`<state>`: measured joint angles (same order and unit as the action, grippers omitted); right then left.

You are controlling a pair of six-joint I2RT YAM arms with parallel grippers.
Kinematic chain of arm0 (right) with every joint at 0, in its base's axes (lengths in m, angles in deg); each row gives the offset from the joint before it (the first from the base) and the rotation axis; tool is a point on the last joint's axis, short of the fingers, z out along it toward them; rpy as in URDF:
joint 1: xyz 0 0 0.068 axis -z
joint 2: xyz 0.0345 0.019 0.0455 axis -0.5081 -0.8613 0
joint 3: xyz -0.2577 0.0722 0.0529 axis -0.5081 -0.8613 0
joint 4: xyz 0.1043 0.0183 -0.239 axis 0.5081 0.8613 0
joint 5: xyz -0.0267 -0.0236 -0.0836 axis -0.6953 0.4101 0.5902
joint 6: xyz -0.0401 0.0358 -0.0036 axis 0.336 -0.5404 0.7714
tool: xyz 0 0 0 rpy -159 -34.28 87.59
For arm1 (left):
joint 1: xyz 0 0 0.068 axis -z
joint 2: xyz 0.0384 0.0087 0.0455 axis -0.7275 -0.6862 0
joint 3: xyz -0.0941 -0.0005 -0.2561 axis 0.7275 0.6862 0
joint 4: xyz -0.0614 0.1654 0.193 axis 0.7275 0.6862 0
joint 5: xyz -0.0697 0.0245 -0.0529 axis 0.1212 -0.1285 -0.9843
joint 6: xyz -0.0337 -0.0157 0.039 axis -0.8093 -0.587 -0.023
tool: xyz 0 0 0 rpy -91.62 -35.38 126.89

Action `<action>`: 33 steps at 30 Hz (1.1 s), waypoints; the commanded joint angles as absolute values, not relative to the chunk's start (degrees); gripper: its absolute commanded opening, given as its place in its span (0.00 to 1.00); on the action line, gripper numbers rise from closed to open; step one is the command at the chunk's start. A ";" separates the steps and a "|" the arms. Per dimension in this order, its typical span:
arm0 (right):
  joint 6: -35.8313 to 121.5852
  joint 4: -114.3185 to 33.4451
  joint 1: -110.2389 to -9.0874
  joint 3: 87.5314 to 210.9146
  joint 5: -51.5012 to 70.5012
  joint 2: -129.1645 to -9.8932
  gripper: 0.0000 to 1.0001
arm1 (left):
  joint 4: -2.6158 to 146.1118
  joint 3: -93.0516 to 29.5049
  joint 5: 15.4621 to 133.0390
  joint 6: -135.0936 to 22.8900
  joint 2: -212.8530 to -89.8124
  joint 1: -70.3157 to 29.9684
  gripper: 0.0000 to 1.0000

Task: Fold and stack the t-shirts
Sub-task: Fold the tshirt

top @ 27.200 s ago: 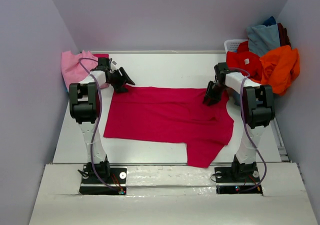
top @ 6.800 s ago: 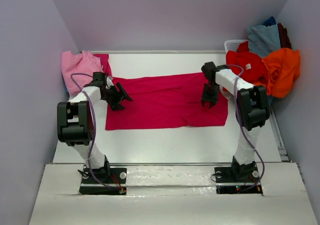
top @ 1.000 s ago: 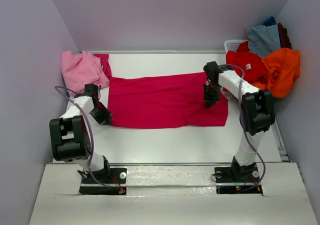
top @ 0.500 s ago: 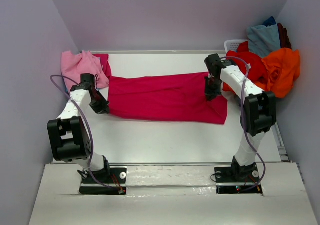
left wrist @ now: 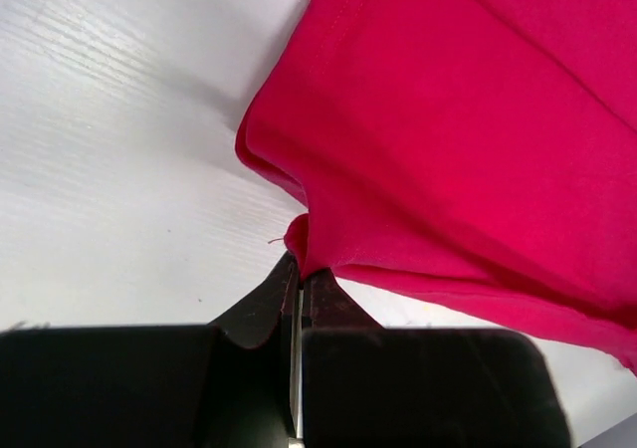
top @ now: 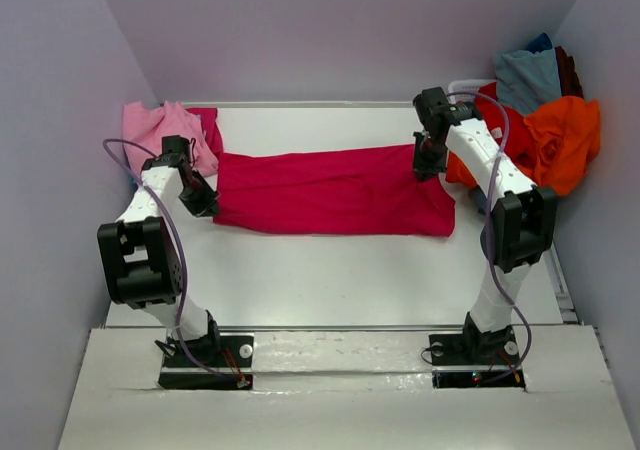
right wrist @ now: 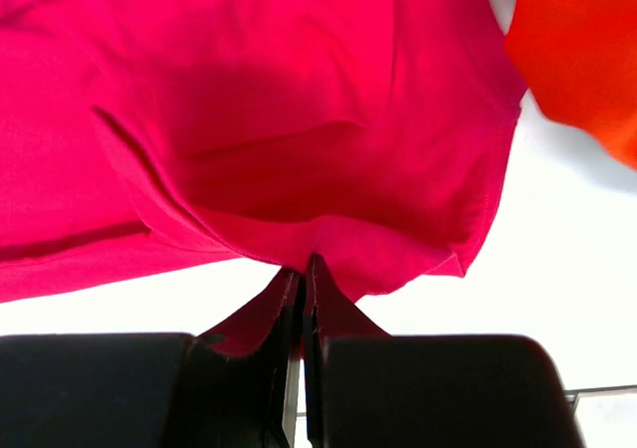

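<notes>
A crimson-magenta t-shirt (top: 330,192) lies stretched in a long folded band across the middle of the table. My left gripper (top: 204,208) is shut on its left edge, and the cloth (left wrist: 448,149) bunches right at the closed tips (left wrist: 299,265). At the band's upper right corner my right gripper (top: 424,166) is shut on the hem, the fabric (right wrist: 299,139) hanging over the pinched tips (right wrist: 303,269). A light pink t-shirt (top: 158,130) sits crumpled at the back left. Orange (top: 562,135), red (top: 490,128) and grey-blue (top: 526,74) t-shirts are heaped at the back right.
A white basket (top: 468,88) holds the heap at the back right, beside the right wall. A second crimson piece (top: 208,122) peeks out next to the pink shirt. Bare white table (top: 330,280) lies between the shirt and the arm bases.
Both grippers moved away from me, carrying the shirt's near edge toward the back. The band grew narrower and its front edge lifted off the table.
</notes>
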<state>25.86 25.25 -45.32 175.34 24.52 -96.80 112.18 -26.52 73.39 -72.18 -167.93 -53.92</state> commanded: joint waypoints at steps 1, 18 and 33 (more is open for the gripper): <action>24.99 26.73 -45.21 182.48 27.86 -97.52 0.07 | 111.56 -30.44 73.02 -71.86 -169.26 -54.06 0.06; 24.64 29.63 -45.21 199.71 29.53 -108.95 0.07 | 110.94 -40.63 72.84 -72.03 -179.98 -54.06 0.06; 24.47 30.86 -44.69 210.26 29.27 -115.27 0.07 | 113.05 -50.74 72.93 -71.77 -187.64 -54.06 0.06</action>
